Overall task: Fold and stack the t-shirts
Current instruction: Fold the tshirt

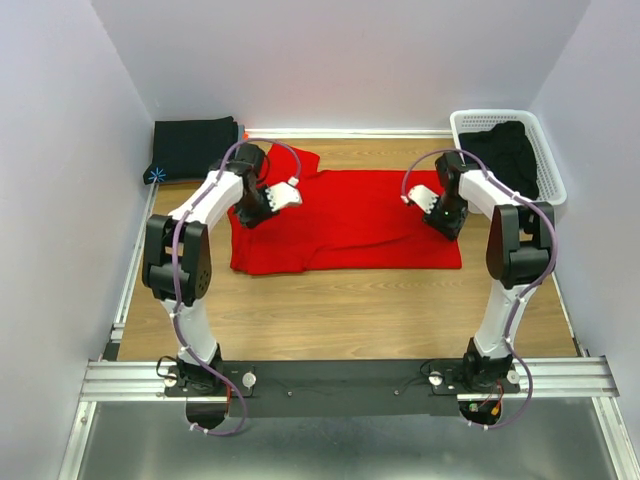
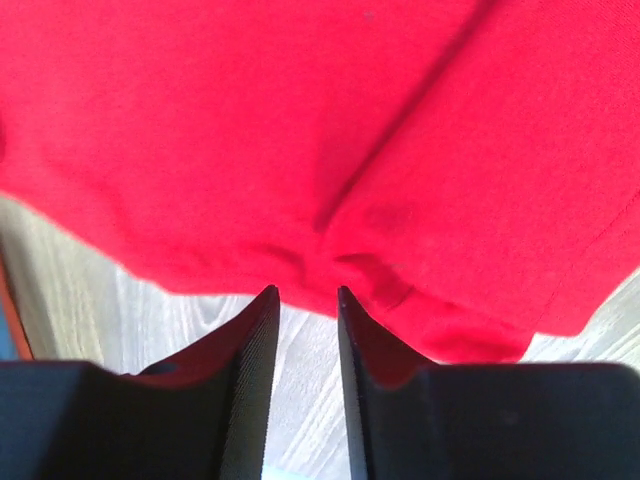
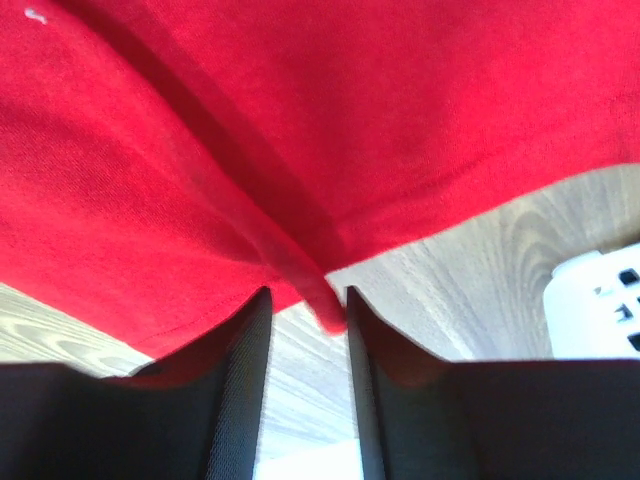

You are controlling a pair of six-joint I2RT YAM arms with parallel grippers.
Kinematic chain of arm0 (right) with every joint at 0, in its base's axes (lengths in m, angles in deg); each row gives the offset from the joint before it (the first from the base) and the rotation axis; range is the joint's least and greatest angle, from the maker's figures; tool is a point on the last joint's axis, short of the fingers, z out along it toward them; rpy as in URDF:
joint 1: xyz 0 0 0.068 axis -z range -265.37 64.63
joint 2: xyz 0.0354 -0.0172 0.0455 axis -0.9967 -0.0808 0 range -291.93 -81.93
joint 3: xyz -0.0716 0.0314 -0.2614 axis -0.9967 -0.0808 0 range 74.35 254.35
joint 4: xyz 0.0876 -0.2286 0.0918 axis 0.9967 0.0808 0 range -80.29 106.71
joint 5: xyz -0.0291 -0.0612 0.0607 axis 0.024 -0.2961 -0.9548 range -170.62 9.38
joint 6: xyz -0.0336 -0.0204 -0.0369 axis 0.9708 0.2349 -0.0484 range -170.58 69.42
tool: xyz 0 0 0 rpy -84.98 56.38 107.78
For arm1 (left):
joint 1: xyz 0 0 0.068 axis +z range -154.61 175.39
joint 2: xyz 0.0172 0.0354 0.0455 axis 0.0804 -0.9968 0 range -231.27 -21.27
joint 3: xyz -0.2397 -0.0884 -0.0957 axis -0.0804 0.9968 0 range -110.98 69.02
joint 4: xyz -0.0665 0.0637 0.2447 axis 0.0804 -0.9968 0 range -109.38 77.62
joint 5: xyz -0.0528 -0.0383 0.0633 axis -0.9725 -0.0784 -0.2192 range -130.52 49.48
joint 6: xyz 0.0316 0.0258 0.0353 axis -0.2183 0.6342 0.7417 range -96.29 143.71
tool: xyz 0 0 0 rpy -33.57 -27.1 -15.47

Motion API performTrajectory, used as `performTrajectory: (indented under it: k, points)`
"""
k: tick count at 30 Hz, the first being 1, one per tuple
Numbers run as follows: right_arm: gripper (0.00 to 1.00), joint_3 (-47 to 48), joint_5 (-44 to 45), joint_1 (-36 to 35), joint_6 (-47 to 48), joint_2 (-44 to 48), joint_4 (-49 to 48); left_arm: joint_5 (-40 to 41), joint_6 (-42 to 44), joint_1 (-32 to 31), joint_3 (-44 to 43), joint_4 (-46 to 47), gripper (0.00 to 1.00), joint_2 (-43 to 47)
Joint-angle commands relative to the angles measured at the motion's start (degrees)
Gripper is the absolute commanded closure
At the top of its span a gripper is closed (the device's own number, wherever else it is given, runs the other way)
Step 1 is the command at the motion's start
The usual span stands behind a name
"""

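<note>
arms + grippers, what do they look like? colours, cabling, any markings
Both arms match: white links with bulky black joint housings, and a thin purple cable looping along each. The left gripper and right gripper have black bodies seen from the top camera; the wrist views show black jaws tapering to points, with ridged inner faces. Both bases are bolted to a black plate on a silver aluminium rail. No markings readable.

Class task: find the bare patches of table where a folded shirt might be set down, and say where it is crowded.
Bare wood runs along the near side, between the red shirt and the arms' base rail. The far side is crowded: folded black shirt at far left, basket at far right, both tools on the red shirt.
</note>
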Motion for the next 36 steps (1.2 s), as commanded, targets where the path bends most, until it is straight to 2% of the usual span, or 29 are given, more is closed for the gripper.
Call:
performTrajectory:
  k: [1,6,9,15,17,19,21,24,36]
  points:
    - [0.54,3.28,-2.34,1.8,-6.41,3.49,1.38,-7.31,-1.17,4.53,-1.54,-4.56,0.62,5.3]
    - [0.52,7.41,-10.58,6.63,-13.81,5.51,9.46,-17.57,-1.08,13.86,5.65,-6.5,0.61,11.01]
    - [0.51,5.76,-15.17,9.71,-17.94,7.18,13.78,-22.25,1.37,20.36,11.98,-6.85,0.6,13.74]
    - [0.51,-2.15,-19.83,12.35,-24.62,7.54,13.26,-30.87,14.89,27.4,18.5,-6.06,0.57,15.86]
    - [0.51,-2.77,-20.54,13.49,-26.21,6.57,12.91,-32.19,22.86,28.02,19.81,-8.08,0.56,14.98]
    - [0.51,-3.04,-21.5,14.98,-27.35,4.99,12.82,-33.34,26.76,28.37,20.61,-8.69,0.54,13.49]
    - [0.51,-2.78,-22.2,16.04,-27.97,3.15,12.9,-33.43,31.23,28.37,21.84,-8.61,0.47,11.91]
    - [0.51,-2.78,-22.83,17.62,-28.76,1.92,12.9,-32.46,35.46,28.37,23.16,-8.18,0.46,10.58]
    - [0.5,-2.78,-25.72,17.89,-30.25,-1.51,12.73,-32.28,37.77,26.88,27.02,-3.6,0.48,10.05]
